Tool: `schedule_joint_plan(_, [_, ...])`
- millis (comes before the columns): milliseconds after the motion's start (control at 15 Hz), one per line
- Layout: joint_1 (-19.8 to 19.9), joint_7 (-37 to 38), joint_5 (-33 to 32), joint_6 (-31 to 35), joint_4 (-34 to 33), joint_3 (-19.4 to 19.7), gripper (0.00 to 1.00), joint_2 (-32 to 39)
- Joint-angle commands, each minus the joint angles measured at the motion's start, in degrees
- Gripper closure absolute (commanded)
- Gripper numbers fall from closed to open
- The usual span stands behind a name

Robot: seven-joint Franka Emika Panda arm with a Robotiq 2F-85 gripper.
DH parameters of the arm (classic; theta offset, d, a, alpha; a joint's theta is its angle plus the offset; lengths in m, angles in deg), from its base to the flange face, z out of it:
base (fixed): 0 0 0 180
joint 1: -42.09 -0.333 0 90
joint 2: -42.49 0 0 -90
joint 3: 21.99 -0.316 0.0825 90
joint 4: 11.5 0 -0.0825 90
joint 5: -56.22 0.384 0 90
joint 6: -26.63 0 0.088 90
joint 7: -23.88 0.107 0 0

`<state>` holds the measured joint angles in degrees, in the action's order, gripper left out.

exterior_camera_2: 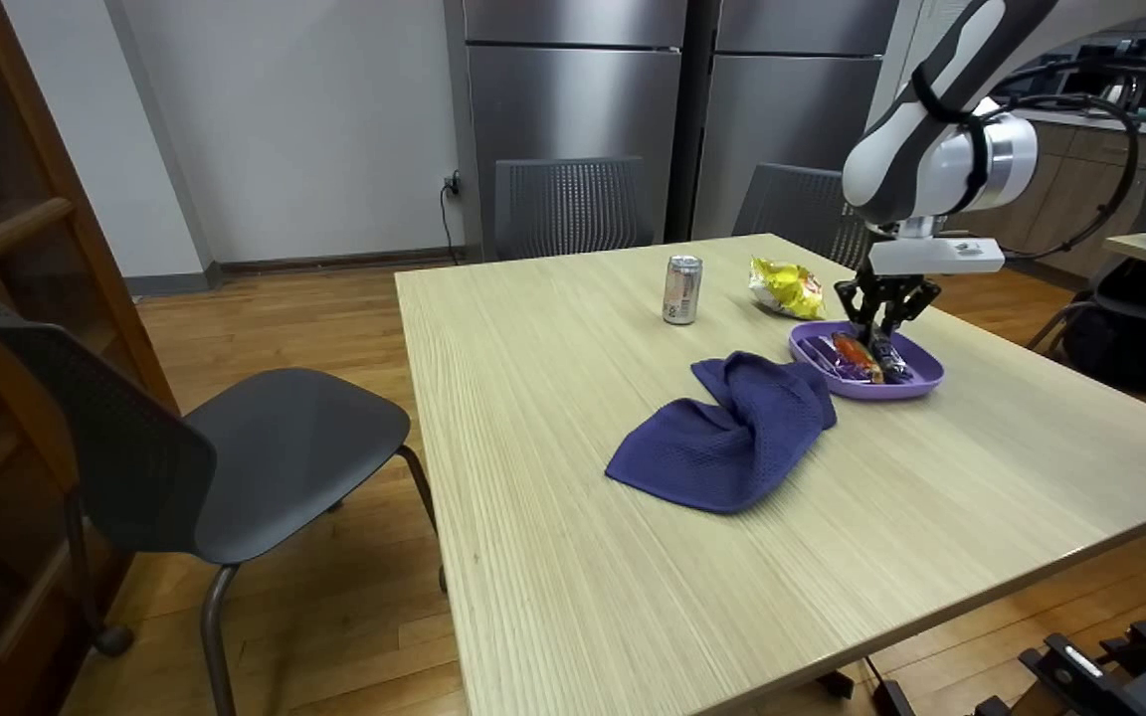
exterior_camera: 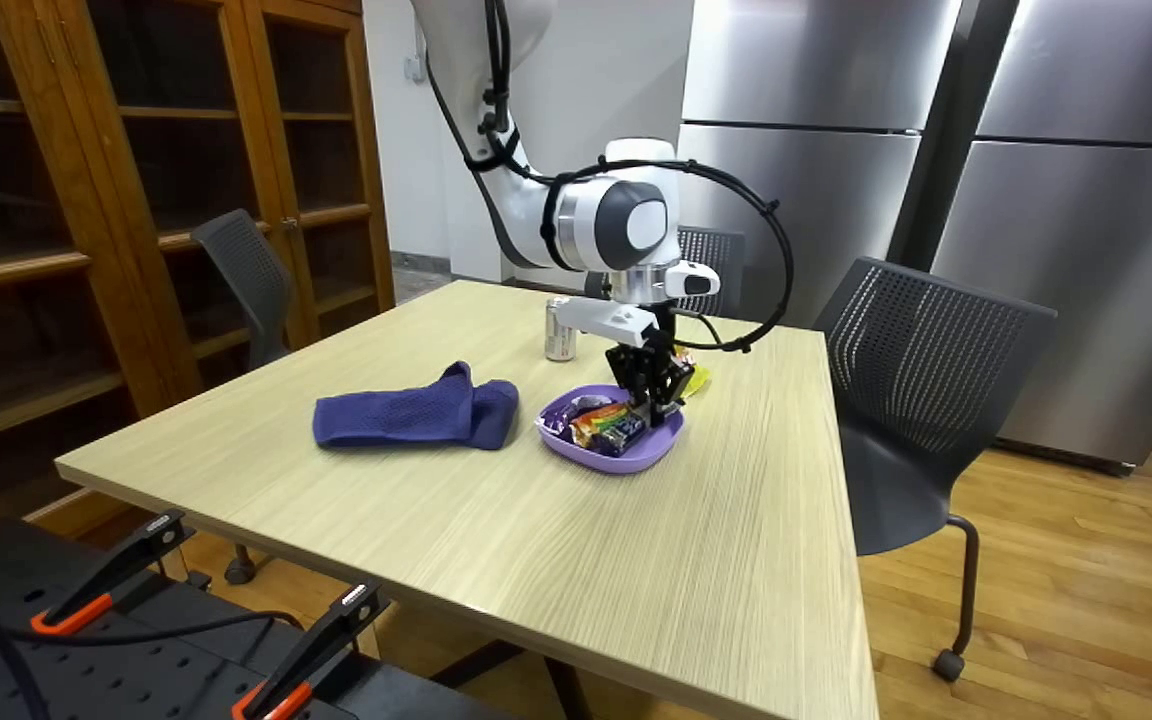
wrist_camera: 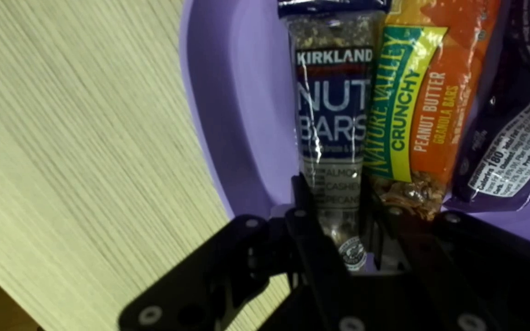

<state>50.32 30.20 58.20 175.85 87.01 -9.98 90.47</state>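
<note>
A purple tray (exterior_camera: 616, 464) on the table holds several wrapped bars, and my gripper (exterior_camera: 657, 408) reaches down into it in both exterior views. Seen from the wrist, the gripper (wrist_camera: 334, 186) has a finger against each long side of a Kirkland nut bar (wrist_camera: 331, 103), near its lower end; it is shut on that bar, which lies in the tray by the curved wall (wrist_camera: 214, 92). Right beside it lies an orange granola bar (wrist_camera: 449, 82), close to the right finger. Farther right is a dark purple wrapped bar (wrist_camera: 481, 138). The gripper's linkage hides part of the bar's lower end.
A crumpled blue cloth (exterior_camera_2: 732, 447) lies near the tray. Behind stand a silver can (exterior_camera_2: 681, 289) and a yellow snack bag (exterior_camera_2: 787, 287), partly hidden by the arm in an exterior view. Chairs (exterior_camera: 921, 400) surround the wooden table (exterior_camera: 716, 580). A cable (exterior_camera: 776, 230) loops from the arm.
</note>
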Motion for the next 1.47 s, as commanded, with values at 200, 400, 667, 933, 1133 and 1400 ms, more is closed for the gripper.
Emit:
schedule_joint_plan(200, [1.09,-2.34,-1.49,-2.17,-0.14,-0.37,0.33,-0.91])
schedule_joint_plan(400, [1.15,-2.56,-1.58,-1.97,0.39,-0.23,0.11,-1.31])
schedule_joint_plan(667, [1.14,-2.79,-1.62,-1.37,1.36,-0.18,0.0,-2.03])
schedule_joint_plan(933, [1.16,-2.86,-1.4,-0.91,2.46,-0.34,0.0,-3.14])
schedule_joint_plan(1133, [1.2,-2.71,-1.12,-0.7,3.24,-0.48,0.0,-4.18])
schedule_joint_plan(1400, [1.06,-2.66,-0.99,-0.1,5.05,-0.69,0.0,-6.17])
